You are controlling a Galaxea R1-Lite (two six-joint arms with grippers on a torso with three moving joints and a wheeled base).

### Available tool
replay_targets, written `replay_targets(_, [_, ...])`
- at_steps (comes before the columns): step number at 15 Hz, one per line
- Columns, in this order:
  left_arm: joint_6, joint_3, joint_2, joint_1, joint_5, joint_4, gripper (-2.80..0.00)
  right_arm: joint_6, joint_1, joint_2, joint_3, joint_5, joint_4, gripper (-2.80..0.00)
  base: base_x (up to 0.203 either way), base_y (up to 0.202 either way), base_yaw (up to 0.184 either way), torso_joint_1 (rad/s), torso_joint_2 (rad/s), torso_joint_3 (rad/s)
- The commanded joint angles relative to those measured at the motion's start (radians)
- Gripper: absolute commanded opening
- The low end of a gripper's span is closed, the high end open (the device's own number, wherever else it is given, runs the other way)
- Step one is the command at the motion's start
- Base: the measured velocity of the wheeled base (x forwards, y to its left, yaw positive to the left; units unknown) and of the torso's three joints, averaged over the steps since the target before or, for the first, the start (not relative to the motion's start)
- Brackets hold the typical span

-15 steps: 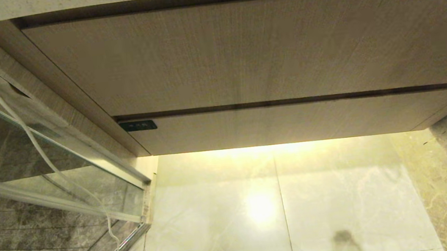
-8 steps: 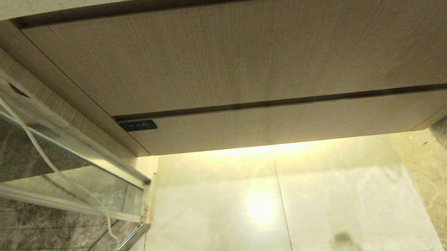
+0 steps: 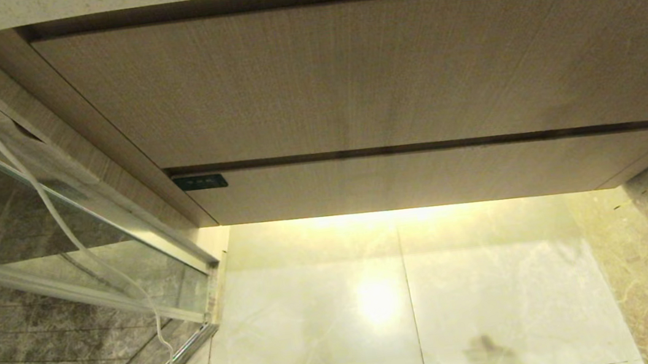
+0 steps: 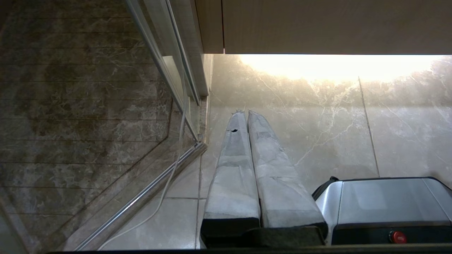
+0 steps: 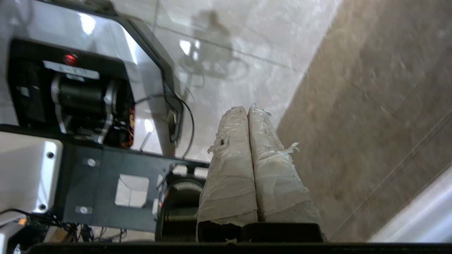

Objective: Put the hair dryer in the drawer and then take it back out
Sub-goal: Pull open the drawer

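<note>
Wood-grain drawer (image 3: 422,179) sits closed, so I'd judge I should bring my right gripper (image 5: 247,109), pinched together and empty, to its top edge first.

Head camera looks down at the cabinet front (image 3: 348,80) – both wrist cameras face the shared floor tiles (image 4: 335,134), seemingly close.

You see the drawer (image 3: 422,179) shut, its low light-brown wood-grain front flush beneath the taller panel, a thin dark gap running between them. It sits just above the lit floor. The hair dryer is nowhere in view.
</note>
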Motion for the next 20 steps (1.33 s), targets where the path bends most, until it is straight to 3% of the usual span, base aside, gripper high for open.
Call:
replay_targets(1, [0.000, 0.002, 0.000, 0.000, 0.000, 0.000, -2.80, 0.003, 0.035, 0.062, 0.024, 0.025, -0.052, -2.80, 0.000, 0.000, 0.000, 0.000, 0.00, 0.000])
replay_targets(6, [0.000, 0.002, 0.000, 0.000, 0.000, 0.000, -2.80, -0.004, 0.157, 0.130, 0.152, 0.254, -0.213, -2.80, 0.000, 0.000, 0.000, 0.000, 0.00, 0.000])
replay_targets(7, [0.000, 0.002, 0.000, 0.000, 0.000, 0.000, -2.80, -0.014, 0.184, 0.128, 0.194, 0.290, -0.261, 0.00, 0.000, 0.000, 0.000, 0.000, 0.00, 0.000])
replay_targets(9, [0.000, 0.002, 0.000, 0.000, 0.000, 0.000, -2.80, -0.099, 0.243, 0.132, 0.247, 0.340, -0.286, 0.00, 0.000, 0.000, 0.000, 0.000, 0.00, 0.000])
replay_targets(12, [0.000, 0.002, 0.000, 0.000, 0.000, 0.000, -2.80, -0.272, 0.254, 0.124, 0.308, 0.316, -0.322, 0.00, 0.000, 0.000, 0.000, 0.000, 0.00, 0.000])
replay_targets(14, [0.000, 0.002, 0.000, 0.000, 0.000, 0.000, -2.80, -0.313, 0.252, 0.125, 0.362, 0.227, -0.409, 0.00, 0.000, 0.000, 0.000, 0.000, 0.00, 0.000])
replay_targets(16, [0.000, 0.002, 0.000, 0.000, 0.000, 0.000, -2.80, -0.387, 0.254, 0.139, 0.408, 0.046, -0.516, 0.00, 0.000, 0.000, 0.000, 0.000, 0.00, 0.000])
replay_targets(17, [0.000, 0.002, 0.000, 0.000, 0.000, 0.000, -2.80, -0.466, 0.254, 0.160, 0.438, -0.048, -0.588, 0.00, 0.000, 0.000, 0.000, 0.000, 0.00, 0.000])
replay_targets(18, [0.000, 0.002, 0.000, 0.000, 0.000, 0.000, -2.80, -0.501, 0.255, 0.188, 0.462, -0.059, -0.659, 0.00, 0.000, 0.000, 0.000, 0.000, 0.00, 0.000])
replay_targets(20, [0.000, 0.000, 0.000, 0.000, 0.000, 0.000, -2.80, -0.530, 0.256, 0.232, 0.516, 0.001, -0.800, 0.00, 0.000, 0.000, 0.000, 0.000, 0.00, 0.000])
